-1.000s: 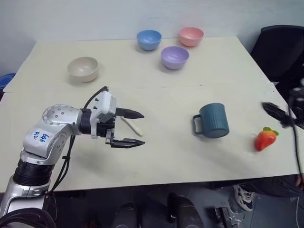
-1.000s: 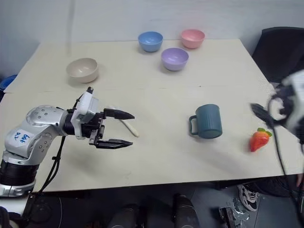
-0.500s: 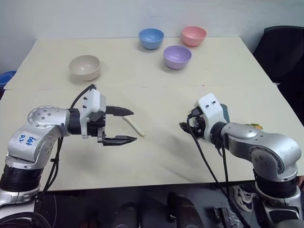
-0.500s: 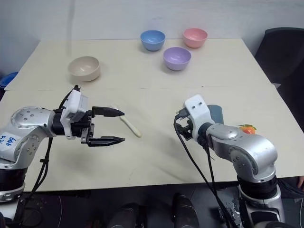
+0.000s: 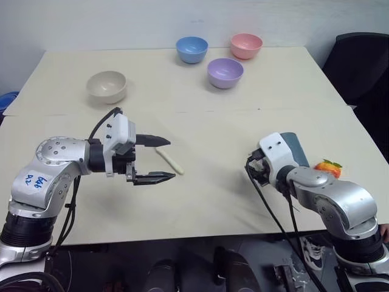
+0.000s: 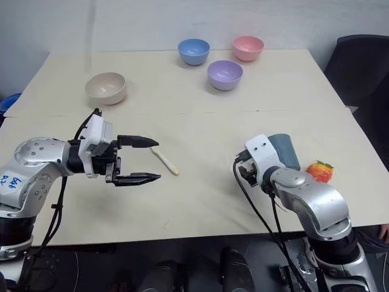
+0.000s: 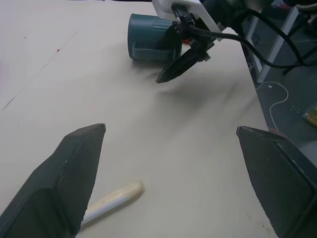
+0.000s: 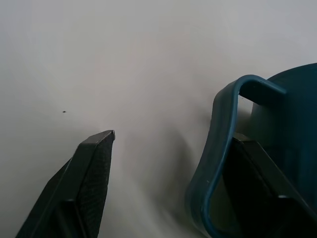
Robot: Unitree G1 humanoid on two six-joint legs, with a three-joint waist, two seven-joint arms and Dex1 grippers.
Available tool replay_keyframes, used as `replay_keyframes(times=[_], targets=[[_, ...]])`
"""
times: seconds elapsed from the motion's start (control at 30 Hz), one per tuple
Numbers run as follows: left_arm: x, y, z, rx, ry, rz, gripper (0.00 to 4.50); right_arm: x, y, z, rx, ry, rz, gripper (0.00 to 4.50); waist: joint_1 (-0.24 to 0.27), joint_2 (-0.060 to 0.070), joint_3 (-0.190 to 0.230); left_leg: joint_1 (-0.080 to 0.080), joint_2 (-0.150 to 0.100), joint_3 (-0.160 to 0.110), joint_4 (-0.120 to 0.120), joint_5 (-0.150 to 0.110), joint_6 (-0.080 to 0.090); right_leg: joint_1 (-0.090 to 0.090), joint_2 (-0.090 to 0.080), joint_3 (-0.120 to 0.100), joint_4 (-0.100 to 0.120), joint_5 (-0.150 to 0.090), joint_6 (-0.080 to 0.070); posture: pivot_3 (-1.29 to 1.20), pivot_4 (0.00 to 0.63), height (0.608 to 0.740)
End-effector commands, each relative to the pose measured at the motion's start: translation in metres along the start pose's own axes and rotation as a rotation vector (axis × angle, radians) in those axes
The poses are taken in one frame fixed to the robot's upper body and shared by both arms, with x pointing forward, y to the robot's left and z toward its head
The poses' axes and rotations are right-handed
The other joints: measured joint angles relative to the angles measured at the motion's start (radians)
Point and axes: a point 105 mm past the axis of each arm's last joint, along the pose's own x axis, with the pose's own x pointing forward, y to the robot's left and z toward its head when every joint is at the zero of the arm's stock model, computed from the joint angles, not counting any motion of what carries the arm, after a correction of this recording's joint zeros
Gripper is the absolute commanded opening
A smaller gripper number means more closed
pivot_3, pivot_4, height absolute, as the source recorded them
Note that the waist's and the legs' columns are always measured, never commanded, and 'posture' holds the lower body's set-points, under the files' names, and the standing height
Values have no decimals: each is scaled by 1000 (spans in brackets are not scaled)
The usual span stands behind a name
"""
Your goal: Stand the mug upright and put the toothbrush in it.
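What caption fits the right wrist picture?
Right gripper straddling the teal mug's handle on the table.

Right gripper (image 6: 244, 172) swings in from table's right edge, drops beside mug (image 6: 283, 150) (one finger now threading handle); fingers narrower than before.

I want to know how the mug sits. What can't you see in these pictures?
- Mug: in the eye views the right arm covers most of it, so its opening and handle are hidden.
- Mug in the right wrist view: cut off by the picture's edge; a gripper finger stands behind the handle loop, but a grip cannot be told.
- Toothbrush: its head is too small to make out bristles; the left wrist view cuts it off behind a finger.
- Orange toy: partly behind the right arm.
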Motion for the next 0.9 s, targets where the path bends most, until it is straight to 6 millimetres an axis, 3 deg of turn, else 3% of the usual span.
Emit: replay_keyframes(times=[0.03, 0.13, 0.33, 0.4, 0.5, 0.67, 0.77, 0.9], targets=[[1, 3, 7, 48, -10, 7, 4500, 3, -4, -1, 42, -26, -1, 3081, 0, 0, 0, 0, 0, 0, 0, 0, 0, 0, 0, 0, 0, 0, 0, 0, 150, 740], [2, 4, 8, 51, -12, 6, 4500, 5, -4, -1, 60, -37, 5, 2403, -1, 0, 0, 0, 0, 0, 0, 0, 0, 0, 0, 0, 0, 0, 0, 0, 150, 740], [0, 4, 7, 50, -8, -1, 4500, 3, -6, 1, 58, -51, 13, 352, 0, 0, 0, 0, 0, 0, 0, 0, 0, 0, 0, 0, 0, 0, 0, 0, 150, 740], [0, 4, 7, 49, -7, -2, 4500, 3, -6, 1, 62, -51, 19, 16, 0, 0, 0, 0, 0, 0, 0, 0, 0, 0, 0, 0, 0, 0, 0, 0, 150, 740], [-1, 3, 7, 48, -6, 3, 4500, 5, -3, 6, 81, -78, 60, 16, -1, -1, 0, 0, 1, 0, 0, 0, 0, 1, 0, 0, 0, 0, 0, 0, 150, 740], [-14, 7, 7, 27, 2, 87, 4500, 12, 28, 67, 163, -424, 268, 16, -19, -1, -1, 2, 0, 1, -1, 0, 0, 1, 1, 1, 0, 0, 0, 0, 150, 740], [-33, 10, 7, -5, 8, 184, 4500, 24, 56, 101, 201, -629, 394, 16, -33, -1, -1, 3, 0, 0, -3, 0, -2, 0, 2, 0, 0, -1, -1, 0, 150, 740], [-56, 8, 2, -32, 50, 304, 4500, 44, 86, 128, 317, -809, 528, 16, -44, 0, 0, 3, 2, 0, -4, 0, -2, 0, 2, -1, 0, -1, -2, 0, 150, 740]])
